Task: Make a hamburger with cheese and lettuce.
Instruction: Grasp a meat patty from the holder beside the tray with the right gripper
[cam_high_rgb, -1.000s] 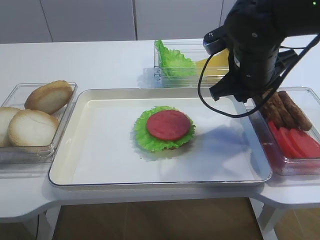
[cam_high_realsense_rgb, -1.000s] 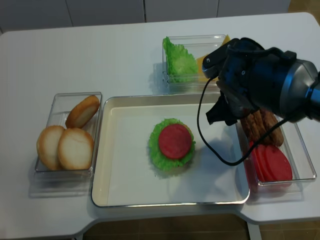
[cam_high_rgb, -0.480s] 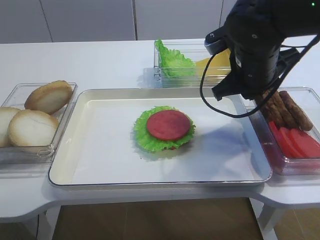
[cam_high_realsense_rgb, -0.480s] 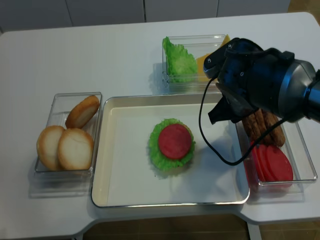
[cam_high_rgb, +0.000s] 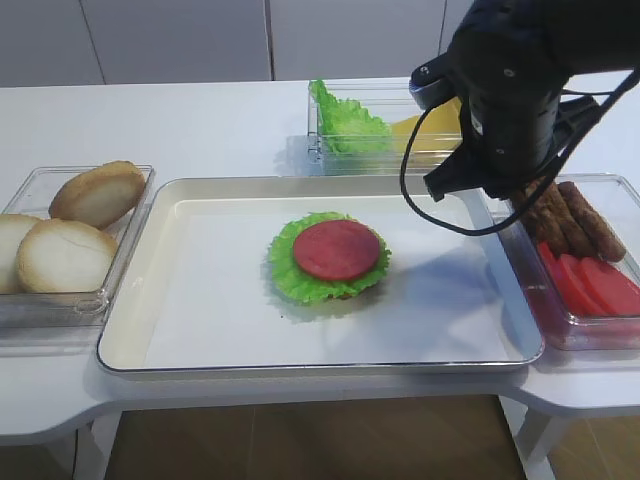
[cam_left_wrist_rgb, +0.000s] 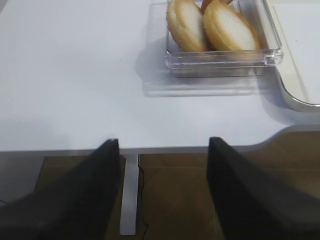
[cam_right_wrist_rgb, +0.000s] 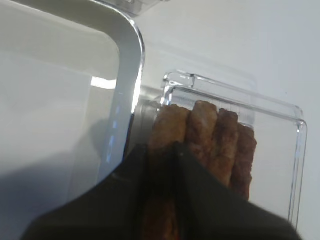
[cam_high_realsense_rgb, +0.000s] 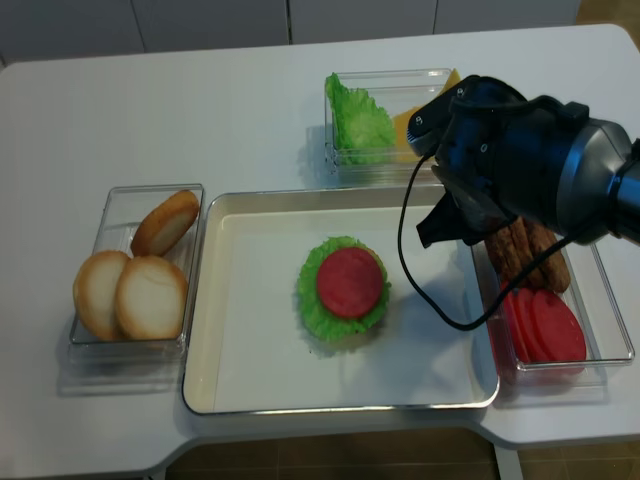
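Note:
The hamburger (cam_high_rgb: 332, 255) lies mid-tray: a frilly green leaf with a round red slice on top, its bun base mostly hidden; it also shows in the realsense view (cam_high_realsense_rgb: 346, 284). No patty is on it. The cheese (cam_high_rgb: 432, 120) is a yellow slice in the back clear box. My right arm (cam_high_rgb: 505, 100) hangs over the tray's right rim. My right gripper (cam_right_wrist_rgb: 160, 145) has its jaws nearly together, around one of the brown patties (cam_right_wrist_rgb: 210, 135) in their box. My left gripper (cam_left_wrist_rgb: 164, 142) is open and empty over the table's front left edge.
The white tray (cam_high_rgb: 200, 300) fills the middle. A clear box of tan bun halves (cam_high_rgb: 70, 240) stands left, also in the left wrist view (cam_left_wrist_rgb: 215, 25). Loose lettuce (cam_high_rgb: 345, 125) lies beside the cheese. The right box holds patties (cam_high_rgb: 570, 215) and tomato slices (cam_high_rgb: 595, 285).
My right arm has shifted slightly right and back, toward the patties box. Nothing on the tray has moved.

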